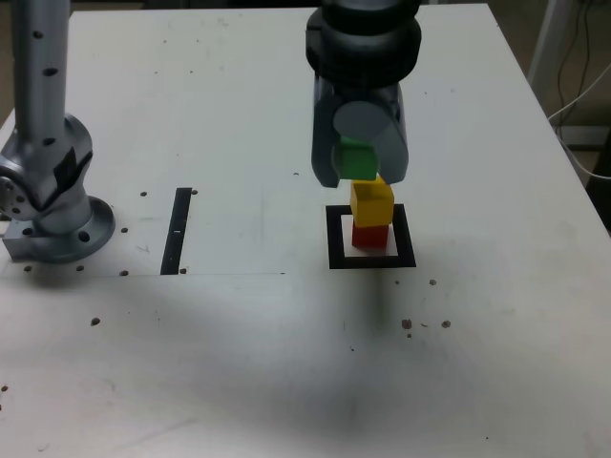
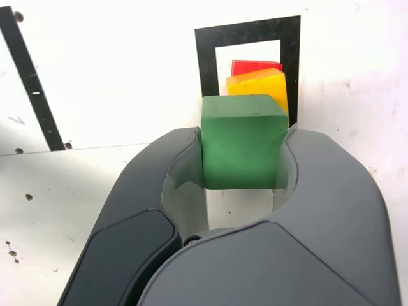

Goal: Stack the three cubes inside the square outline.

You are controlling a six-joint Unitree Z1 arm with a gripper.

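End effector (image 1: 360,170) grasping the green cube (image 2: 241,141), apparently just above the yellow cube (image 1: 371,201) stacked on the red cube (image 1: 370,236), inside the square outline (image 1: 371,261).

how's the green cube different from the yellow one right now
The green cube is clamped in the pincer, off the table; the yellow cube sits free on the red cube inside the square outline. Green is higher, not yet stacked. Both look equal in size.
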